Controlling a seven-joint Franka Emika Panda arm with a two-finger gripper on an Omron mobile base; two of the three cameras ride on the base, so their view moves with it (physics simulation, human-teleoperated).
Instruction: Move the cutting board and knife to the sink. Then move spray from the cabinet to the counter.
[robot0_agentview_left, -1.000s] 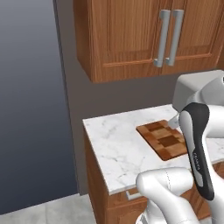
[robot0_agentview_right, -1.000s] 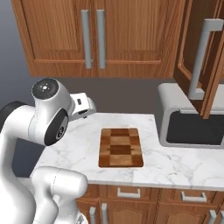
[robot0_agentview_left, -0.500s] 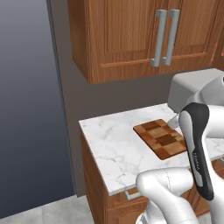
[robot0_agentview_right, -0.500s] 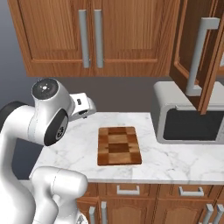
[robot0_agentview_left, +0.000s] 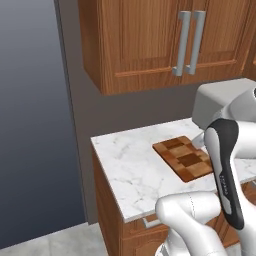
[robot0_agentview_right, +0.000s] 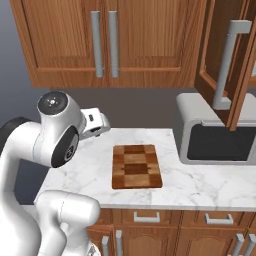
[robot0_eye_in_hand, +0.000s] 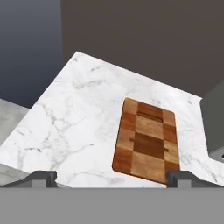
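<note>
Still pre-grasp: our jaws gape wide, cutting board (robot0_eye_in_hand: 148, 141) ahead between them on the table (robot0_eye_in_hand: 78, 118); next, descend.

Arm folded high, gripper being held wide open.

The white arm (robot0_agentview_right: 55, 145) is being held bent, its lower links rising from 7 o'clock in the right base view and its dark-jointed elbow sitting at about 9 o'clock. The same arm is being seen from 5 o'clock in the left base view, with a dark forearm link standing nearly upright at 4 o'clock. The gripper (robot0_eye_in_hand: 111, 178) is being aimed forward and down. Its two dark fingertips (robot0_eye_in_hand: 41, 177) are being kept far apart, at 7 and 5 o'clock of the hand view, with nothing being gripped between them.
</note>
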